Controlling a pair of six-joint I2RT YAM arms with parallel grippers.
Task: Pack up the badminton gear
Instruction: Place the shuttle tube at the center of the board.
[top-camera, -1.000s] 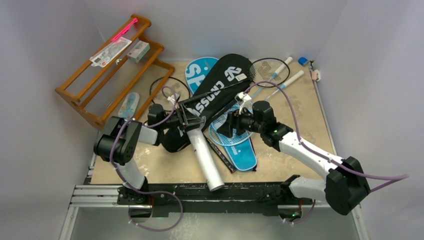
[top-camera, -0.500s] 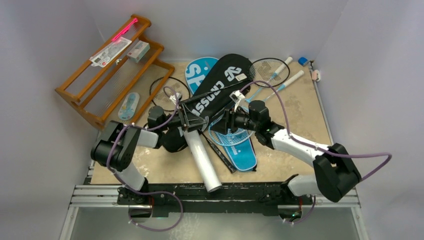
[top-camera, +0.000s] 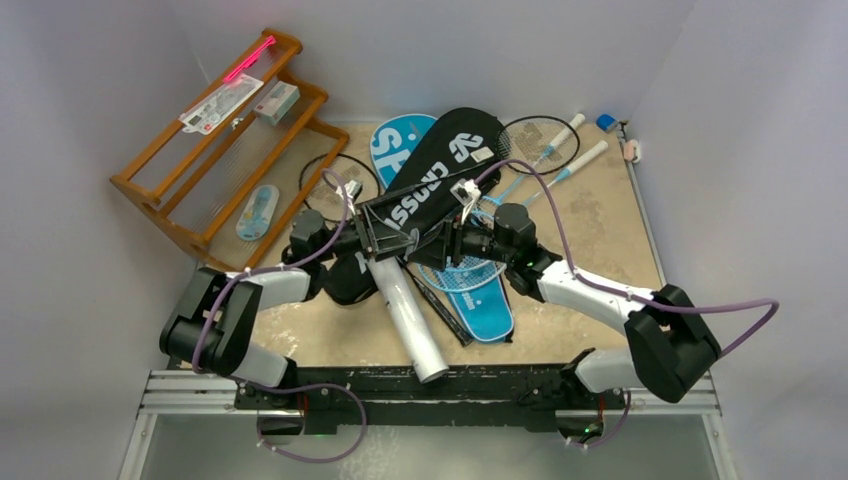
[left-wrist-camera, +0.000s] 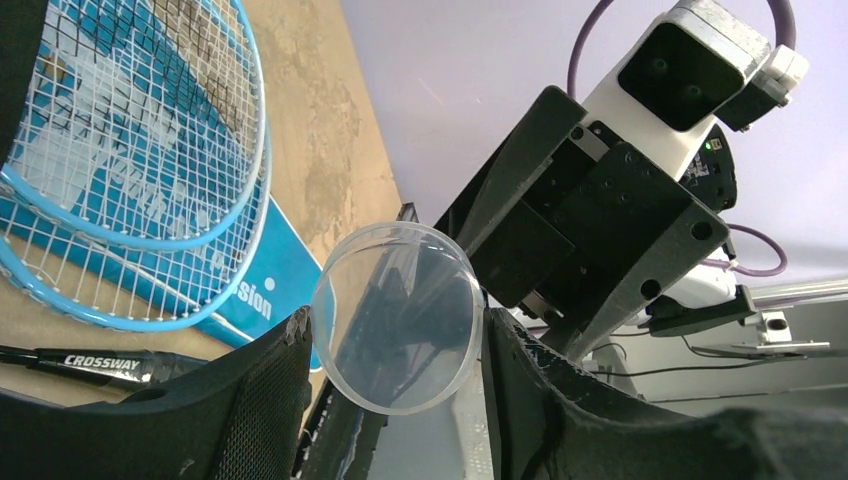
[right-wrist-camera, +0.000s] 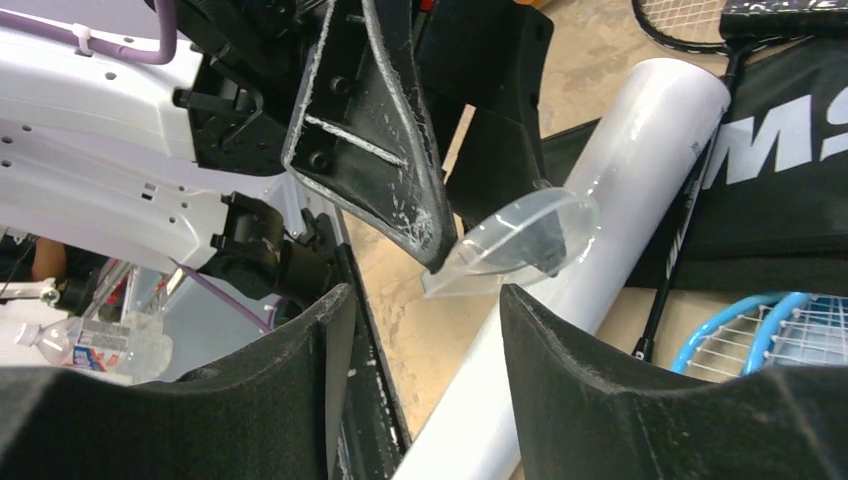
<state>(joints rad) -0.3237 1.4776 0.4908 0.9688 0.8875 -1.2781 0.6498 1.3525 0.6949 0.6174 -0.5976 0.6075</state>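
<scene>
While both arms meet low over the counter (top-camera: 600, 230), step in hand: the tube's lid, by my read a hand-to-hand pass or a recapping.
Left fingers: left gripper (left-wrist-camera: 395, 335) pinching the clear cap (right-wrist-camera: 520, 235) by its rim, one finger on each side.
Right fingers: right gripper (right-wrist-camera: 425, 295) spread, tips close to the cap and facing the left fingers. Touching it or not, I cannot tell.
Tube: white tube (top-camera: 410, 320) lying on the counter just below both sets of fingers, right beside the black CROSSWAY cover (top-camera: 440, 165).
Rackets: light-blue rackets (left-wrist-camera: 130, 150) flat on the blue cover (top-camera: 490, 310), under the right fingers, not yet packed.
Next move calls for: right fingers squared on the rim before the left ones let go. It looks like thin, slick plastic, so a centred, gentle squeeze.
</scene>
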